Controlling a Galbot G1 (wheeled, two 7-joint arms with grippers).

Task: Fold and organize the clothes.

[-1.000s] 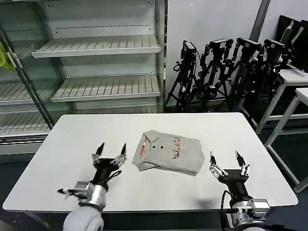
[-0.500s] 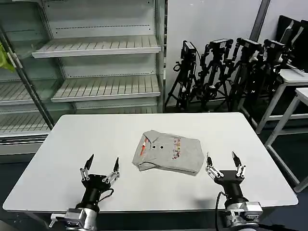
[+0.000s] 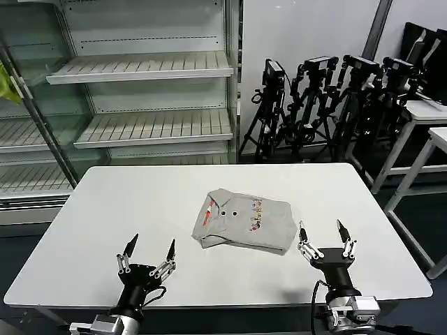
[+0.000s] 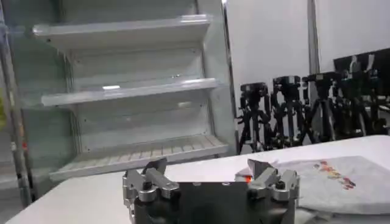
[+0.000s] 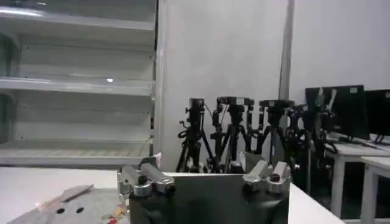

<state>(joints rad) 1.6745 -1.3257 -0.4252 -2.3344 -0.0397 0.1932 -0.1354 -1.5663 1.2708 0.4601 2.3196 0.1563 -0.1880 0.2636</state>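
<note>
Lay folded mid-desk (image 3: 91, 209): grey T-shirt (image 3: 244, 222), soft, light, apparently best pinched at a doubled edge. Hovered at the near edge, well apart from it: left pincer (image 3: 147, 252) and right pincer (image 3: 323, 236), both spread, empty.

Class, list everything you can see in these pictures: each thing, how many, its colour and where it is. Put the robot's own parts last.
T-shirt: one, light grey with a small multicoloured print, folded at the table's middle.
Table: one, white, in front of the robot.
Shelving unit: one, pale, bare shelves, behind the table to the left.
Tripods: several, black, behind the table to the right.
Yellow-green cloth: one, at the far left edge.
Left gripper: one, open, over the table's near left edge.
Right gripper: one, open, over the near right edge.
</note>
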